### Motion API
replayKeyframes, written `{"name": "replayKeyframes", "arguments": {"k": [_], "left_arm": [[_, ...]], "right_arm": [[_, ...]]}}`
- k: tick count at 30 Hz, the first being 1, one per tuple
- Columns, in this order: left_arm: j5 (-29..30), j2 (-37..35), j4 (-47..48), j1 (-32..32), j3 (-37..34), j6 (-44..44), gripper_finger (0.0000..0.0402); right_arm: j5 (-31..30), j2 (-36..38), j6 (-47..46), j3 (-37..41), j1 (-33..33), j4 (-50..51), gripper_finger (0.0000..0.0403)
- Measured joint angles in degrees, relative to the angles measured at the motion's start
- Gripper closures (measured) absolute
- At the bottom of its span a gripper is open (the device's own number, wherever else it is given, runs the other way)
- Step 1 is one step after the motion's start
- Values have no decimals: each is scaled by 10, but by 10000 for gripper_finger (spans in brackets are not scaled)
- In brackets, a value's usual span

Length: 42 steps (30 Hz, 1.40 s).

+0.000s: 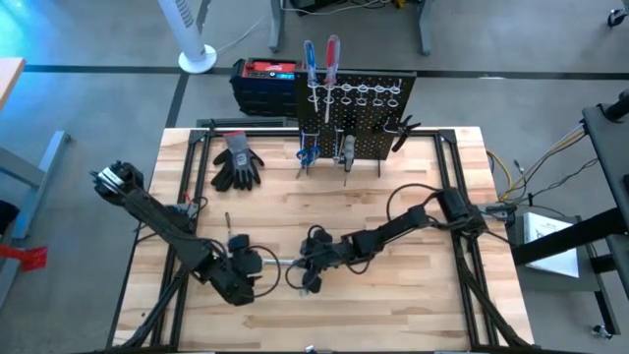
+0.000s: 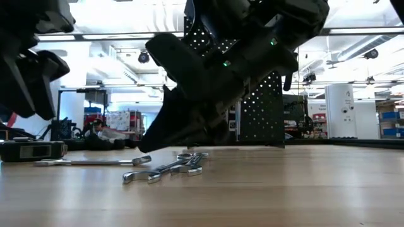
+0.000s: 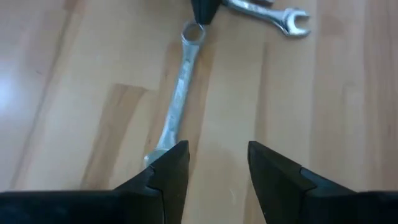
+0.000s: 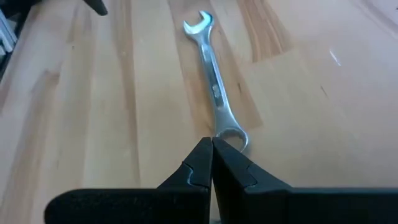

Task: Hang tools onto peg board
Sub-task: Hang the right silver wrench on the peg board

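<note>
A silver wrench (image 3: pixel 177 93) lies flat on the wooden table between my two grippers. My left gripper (image 3: pixel 217 165) hovers open over its near end, with nothing between the fingers. My right gripper (image 4: pixel 212 149) is shut, its tips at the wrench's ring end (image 4: pixel 235 135). A second wrench (image 3: pixel 273 12) lies just beyond. The black peg board (image 1: pixel 359 113) stands upright at the table's far edge. A red and a blue screwdriver (image 1: pixel 319 59) stick through its ring hooks. Blue-handled scissors (image 1: pixel 307 152) and dark pliers (image 1: pixel 346 147) hang lower. My right gripper comes slanting down from the table's right, its shut fingertips (image 4: pixel 205 155) right beside the ring end of the wrench. I cannot tell whether they touch it. The wrench lies flat on the table.
Grey-black gloves (image 1: pixel 236 162) lie at the far left of the table. A red-topped black box (image 1: pixel 265 79) stands behind the peg board's left side. In the low view a black bar-like object (image 2: pixel 28 150) lies at the left, next to a long wrench (image 2: pixel 95 162).
</note>
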<state>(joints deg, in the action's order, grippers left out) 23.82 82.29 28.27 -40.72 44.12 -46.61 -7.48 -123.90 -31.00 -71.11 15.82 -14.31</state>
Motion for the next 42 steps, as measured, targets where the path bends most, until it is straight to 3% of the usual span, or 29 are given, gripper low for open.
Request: {"name": "replayKeyframes", "arguments": {"k": [17, 31, 42], "left_arm": [[27, -1, 3, -13, -1, 17, 249], [27, 0, 3, -14, -10, 6, 248], [40, 0, -28, -13, -57, 6, 248]], "right_arm": [[-16, -4, 129, -5, -12, -1, 403], [-15, -4, 149, -3, -7, 6, 403], [-14, -9, 163, -2, -5, 16, 403]]}}
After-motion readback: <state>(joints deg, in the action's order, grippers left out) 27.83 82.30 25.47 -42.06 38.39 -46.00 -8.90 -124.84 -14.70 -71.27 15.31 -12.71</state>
